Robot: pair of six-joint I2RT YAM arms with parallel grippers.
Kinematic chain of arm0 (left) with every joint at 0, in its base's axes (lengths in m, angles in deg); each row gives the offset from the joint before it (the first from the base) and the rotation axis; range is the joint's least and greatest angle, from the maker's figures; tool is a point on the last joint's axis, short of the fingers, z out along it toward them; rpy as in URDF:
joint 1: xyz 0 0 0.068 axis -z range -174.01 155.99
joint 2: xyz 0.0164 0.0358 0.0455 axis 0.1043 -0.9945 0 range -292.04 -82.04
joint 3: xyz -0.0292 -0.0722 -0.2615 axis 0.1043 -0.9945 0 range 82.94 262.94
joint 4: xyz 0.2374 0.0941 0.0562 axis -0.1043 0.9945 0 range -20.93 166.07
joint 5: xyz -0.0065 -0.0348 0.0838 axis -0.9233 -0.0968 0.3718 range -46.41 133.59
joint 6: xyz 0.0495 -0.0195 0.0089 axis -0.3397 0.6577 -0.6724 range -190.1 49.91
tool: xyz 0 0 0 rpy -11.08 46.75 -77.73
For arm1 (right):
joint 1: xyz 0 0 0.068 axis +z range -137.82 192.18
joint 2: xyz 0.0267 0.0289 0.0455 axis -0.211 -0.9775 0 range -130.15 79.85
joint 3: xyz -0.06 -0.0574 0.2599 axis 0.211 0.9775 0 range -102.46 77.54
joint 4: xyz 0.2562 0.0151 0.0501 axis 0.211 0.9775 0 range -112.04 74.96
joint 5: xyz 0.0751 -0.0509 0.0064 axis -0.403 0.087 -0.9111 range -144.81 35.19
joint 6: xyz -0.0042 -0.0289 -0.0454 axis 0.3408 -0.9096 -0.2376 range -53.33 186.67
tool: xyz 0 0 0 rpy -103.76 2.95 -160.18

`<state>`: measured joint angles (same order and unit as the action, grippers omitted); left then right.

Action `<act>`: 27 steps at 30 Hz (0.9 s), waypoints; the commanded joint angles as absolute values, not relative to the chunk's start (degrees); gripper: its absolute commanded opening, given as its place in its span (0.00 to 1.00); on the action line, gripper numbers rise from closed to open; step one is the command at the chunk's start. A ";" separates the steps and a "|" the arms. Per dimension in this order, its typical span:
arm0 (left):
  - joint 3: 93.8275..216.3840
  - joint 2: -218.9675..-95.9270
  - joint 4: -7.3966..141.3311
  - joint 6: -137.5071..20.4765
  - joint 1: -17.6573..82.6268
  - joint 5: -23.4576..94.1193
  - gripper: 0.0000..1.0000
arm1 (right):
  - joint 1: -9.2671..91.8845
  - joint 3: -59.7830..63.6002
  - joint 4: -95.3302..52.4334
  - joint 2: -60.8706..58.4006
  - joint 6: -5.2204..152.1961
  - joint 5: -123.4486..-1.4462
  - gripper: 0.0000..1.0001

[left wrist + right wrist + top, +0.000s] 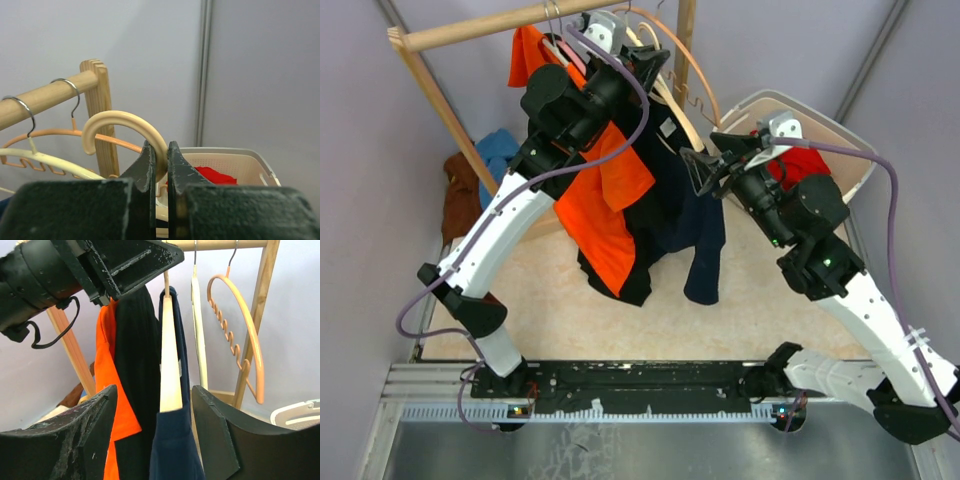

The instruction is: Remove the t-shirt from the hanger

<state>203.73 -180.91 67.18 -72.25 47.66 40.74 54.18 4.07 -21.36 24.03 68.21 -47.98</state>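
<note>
Beige surface (760,310) boxed in by pale lilac-grey walls (360,150); a metal mounting strip (640,400) runs along the near edge. A wooden clothes rack stands at the far-left corner with its rail (470,30) across the far edge.

The left pincer (160,150) is clenched on the hook of the cream hanger (125,120). In the left wrist view the hook sits clear of the rail.

The navy t-shirt (705,240) is on that hanger, draped down over the middle of the surface toward the far edge. An orange t-shirt (605,215) and a black garment (645,200) hang just left of it.

The right pincer (152,395) is released, fingers spread, with the hanger's shoulder and the navy cloth between them. Contact cannot be told.

A peach hanger (252,340) and a white hanger (200,330) hang bare on the rail.

A white laundry basket (850,140) at the far-right corner holds a red garment (798,165). Blue cloth (500,150) and brown cloth (460,195) are heaped at the far-left corner behind the rack leg.
</note>
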 commanded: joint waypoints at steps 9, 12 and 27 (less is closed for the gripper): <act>213.80 -183.31 68.20 -75.17 47.91 48.01 0.00 | 54.55 8.78 -14.67 31.93 69.41 -47.33 0.63; 214.19 -183.08 68.41 -75.32 47.91 48.19 0.00 | 54.55 10.43 -12.70 32.86 70.28 -46.21 0.63; 214.79 -181.09 69.24 -75.20 47.88 49.30 0.00 | 54.55 17.77 -7.58 37.54 74.05 -43.34 0.24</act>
